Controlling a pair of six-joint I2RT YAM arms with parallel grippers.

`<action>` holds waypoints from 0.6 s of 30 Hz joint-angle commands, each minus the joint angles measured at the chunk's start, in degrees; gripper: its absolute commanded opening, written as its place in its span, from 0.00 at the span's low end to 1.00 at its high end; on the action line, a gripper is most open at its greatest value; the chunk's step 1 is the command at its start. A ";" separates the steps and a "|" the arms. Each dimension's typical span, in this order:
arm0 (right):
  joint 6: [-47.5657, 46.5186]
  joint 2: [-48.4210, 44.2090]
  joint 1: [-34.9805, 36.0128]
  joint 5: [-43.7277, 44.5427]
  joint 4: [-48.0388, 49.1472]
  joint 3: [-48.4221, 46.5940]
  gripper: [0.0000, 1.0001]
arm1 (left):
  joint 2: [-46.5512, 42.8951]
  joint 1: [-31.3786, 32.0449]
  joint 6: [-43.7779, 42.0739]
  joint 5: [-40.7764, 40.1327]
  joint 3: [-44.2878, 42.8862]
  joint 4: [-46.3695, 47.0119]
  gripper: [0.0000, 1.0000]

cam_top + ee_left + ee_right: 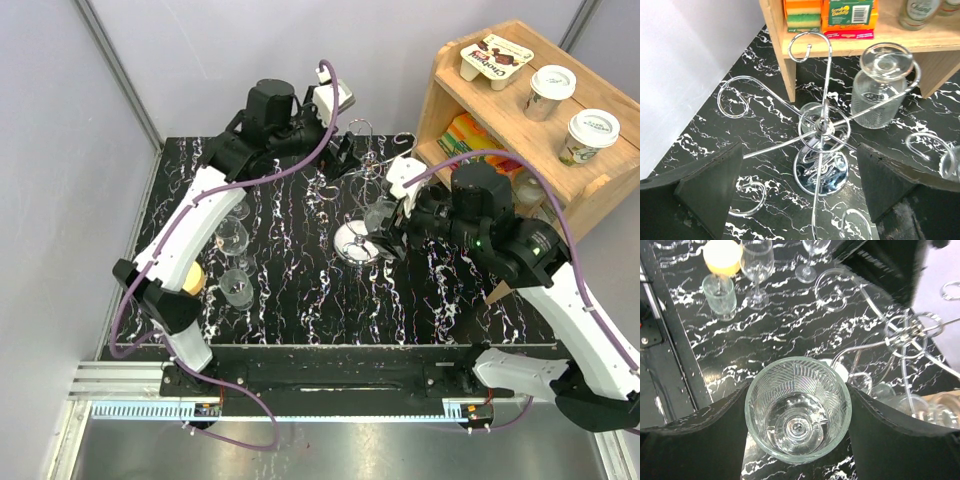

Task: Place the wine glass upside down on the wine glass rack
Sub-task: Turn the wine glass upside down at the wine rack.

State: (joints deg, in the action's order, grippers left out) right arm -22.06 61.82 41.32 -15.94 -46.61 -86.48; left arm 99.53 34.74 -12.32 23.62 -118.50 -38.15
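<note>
My right gripper (pixel 798 391) is shut on the wine glass (pixel 798 407), a ribbed clear glass pinched at its sides, with the open rim facing the wrist camera. In the top view this gripper (pixel 385 238) sits beside the round base of the wine glass rack (pixel 355 242). The rack's chrome hub (pixel 907 332) lies just past the held glass. My left gripper (pixel 799 162) is open and hovers over the rack (pixel 821 172), with nothing between its fingers. One ribbed glass (pixel 879 95) hangs upside down from a curled rack arm.
A wooden shelf (pixel 520 110) with cups and sponge packs stands at the back right, close to the rack. Stemmed glasses (pixel 232 235), a tumbler (pixel 238 290) and a yellow object (pixel 195 280) stand at the table's left. Grey walls border the back and left.
</note>
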 commanded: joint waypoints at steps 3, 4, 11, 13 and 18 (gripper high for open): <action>1.59 2.51 0.25 2.40 4.51 -12.21 0.00 | -8.02 -0.11 -3.58 7.66 -1.30 -1.92 0.99; 1.59 3.12 0.16 2.84 4.51 -13.70 0.00 | -8.99 -0.11 -4.11 8.89 -0.78 -2.10 0.99; -0.35 8.75 0.08 11.63 8.19 -22.15 0.00 | -12.69 -0.90 -5.17 16.27 1.51 -2.63 0.99; -0.26 10.59 -0.10 12.17 9.43 -23.99 0.00 | -12.43 -0.99 -5.09 18.12 1.51 -2.72 0.99; 1.85 16.13 -0.71 12.16 10.22 -30.93 0.00 | -9.97 -1.08 -4.03 22.17 1.87 -1.05 0.99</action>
State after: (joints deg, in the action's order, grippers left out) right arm -21.10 75.26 41.19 -6.15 -43.53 -111.24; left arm 87.39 33.91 -16.53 40.29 -117.47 -41.06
